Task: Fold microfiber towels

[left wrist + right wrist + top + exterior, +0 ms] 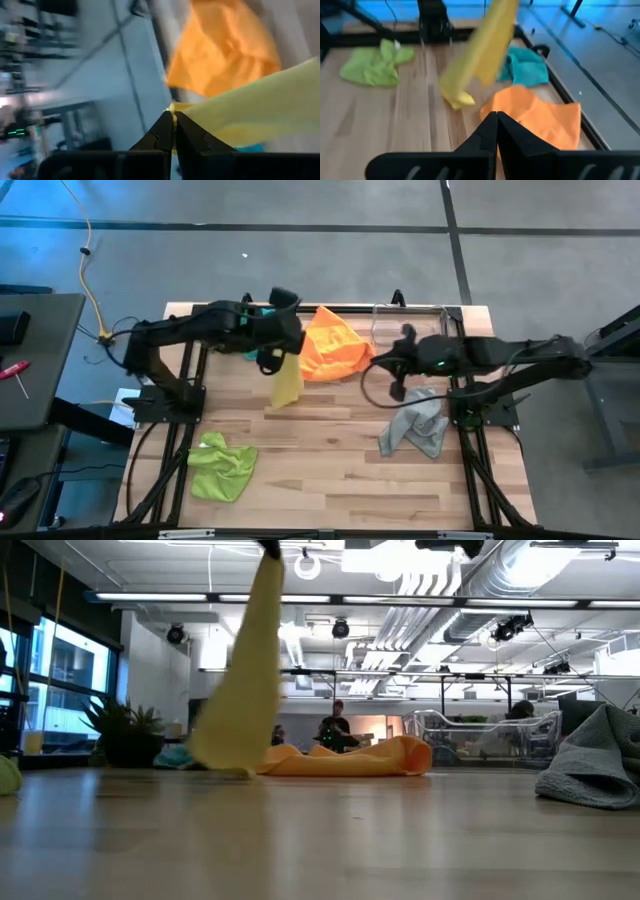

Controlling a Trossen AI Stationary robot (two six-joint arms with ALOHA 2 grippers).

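Observation:
A yellow towel (287, 380) hangs from my left gripper (270, 362), which is shut on it above the table's far middle. The towel also shows in the low view as a long strip (250, 670). An orange towel (335, 345) lies crumpled on the table just right of it, and a teal towel (522, 67) lies to the left of the orange one. My right gripper (397, 390) hovers shut with nothing in it, over the table right of the orange towel. A grey towel (415, 425) lies heaped below it. A lime green towel (222, 465) lies bunched at the near left. My left gripper pinches the yellow towel by an edge or corner at its top (172, 107) between its two fingertips, slanting down from the table's left. One layer or several, I cannot tell. The towel hangs down in a long narrow strip, and its lower end (456, 97) rests on the table.
A clear plastic bin (412, 320) stands at the table's far right edge. Bare wood shows in the near middle (330, 470) between the lime green and grey towels. Dark frame rails run along the table's left and right sides.

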